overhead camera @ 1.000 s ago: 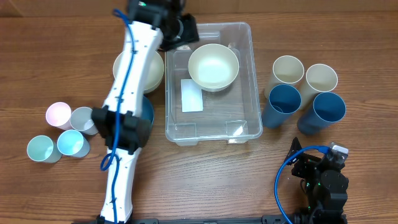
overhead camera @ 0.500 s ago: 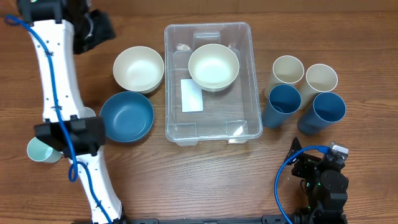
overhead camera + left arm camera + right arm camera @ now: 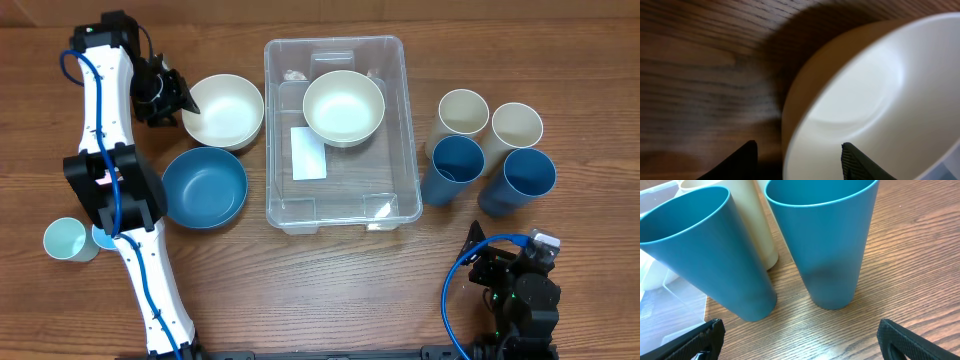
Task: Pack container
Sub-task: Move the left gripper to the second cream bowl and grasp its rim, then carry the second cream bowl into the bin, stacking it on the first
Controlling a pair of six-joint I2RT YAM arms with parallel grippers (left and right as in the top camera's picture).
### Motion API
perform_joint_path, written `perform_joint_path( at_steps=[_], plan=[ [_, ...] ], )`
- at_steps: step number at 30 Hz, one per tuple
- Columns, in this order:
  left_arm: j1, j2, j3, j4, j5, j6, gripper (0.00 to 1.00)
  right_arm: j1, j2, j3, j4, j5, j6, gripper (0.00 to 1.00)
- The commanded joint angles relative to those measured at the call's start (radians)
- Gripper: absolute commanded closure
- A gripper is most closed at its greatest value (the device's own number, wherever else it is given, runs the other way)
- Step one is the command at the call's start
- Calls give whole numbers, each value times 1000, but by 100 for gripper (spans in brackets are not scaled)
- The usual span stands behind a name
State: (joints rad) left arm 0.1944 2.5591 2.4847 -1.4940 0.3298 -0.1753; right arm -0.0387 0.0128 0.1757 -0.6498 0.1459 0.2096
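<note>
two bowls sat loose on the table in the overhead view. the loose cream bowl (image 3: 222,110) was just beside the container (image 3: 338,44) at its nine o'clock, and the blue bowl (image 3: 205,187) was near its eight o'clock. the container lay mid-table, with the packed cream bowl (image 3: 343,107) inside its twelve o'clock half. the left gripper (image 3: 183,103) hung at the loose cream bowl's nine o'clock edge. the tall cups (image 3: 463,112) stood at the container's three o'clock.

in the left wrist view the fingers (image 3: 737,162) stood apart and straddled the loose cream bowl's rim. one was over the wood outside and one over the white inside, and neither looked to be pressing the wall yet. my judgement was that a good pick called for sinking lower until the rim sat deep between the pads. the gripper should then close square across the wall and lift straight up, so the bowl would not tip or skid. nesting it into the packed cream bowl looked the tidiest use of room.

in the right wrist view the right gripper (image 3: 800,330) had its fingers spread wide on nothing. two blue cups (image 3: 822,240) stood at its twelve o'clock.
</note>
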Motion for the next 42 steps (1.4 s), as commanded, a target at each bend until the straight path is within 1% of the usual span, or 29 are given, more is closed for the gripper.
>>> perform_joint_path(
  at_steps=[1, 3, 4, 10, 11, 16, 19, 21, 25, 30, 36, 42],
  plan=[
    [-3, 37, -3, 32, 34, 31, 47, -3, -10, -16, -5, 6, 6, 0],
    [-3, 47, -3, 42, 34, 31, 48, -3, -10, -16, -5, 6, 6, 0],
    [-5, 51, -3, 43, 34, 31, 51, -3, -10, -16, -5, 6, 6, 0],
    [-5, 51, -2, 49, 33, 41, 51, -3, -10, -16, -5, 6, 6, 0],
    [-4, 51, -3, 53, 29, 41, 54, -3, -10, -16, -5, 6, 6, 0],
    [-4, 51, -3, 58, 26, 47, 85, -3, -10, -16, -5, 6, 6, 0],
    [-4, 51, -3, 59, 26, 55, 95, -3, -10, -16, -5, 6, 6, 0],
    [-4, 51, -3, 58, 21, 72, 96, -3, -10, -16, -5, 6, 6, 0],
    [3, 44, -2, 51, -41, 71, 96, -3, -10, -16, -5, 6, 6, 0],
    [29, -17, 29, 14, -44, 67, 96, -3, -10, -16, -5, 6, 6, 0],
    [19, -194, 117, -47, -41, 67, 96, -3, -10, -16, -5, 6, 6, 0],
    [-86, -429, 127, -54, -41, 67, 96, -3, -10, -16, -5, 6, 6, 0]
  ],
)
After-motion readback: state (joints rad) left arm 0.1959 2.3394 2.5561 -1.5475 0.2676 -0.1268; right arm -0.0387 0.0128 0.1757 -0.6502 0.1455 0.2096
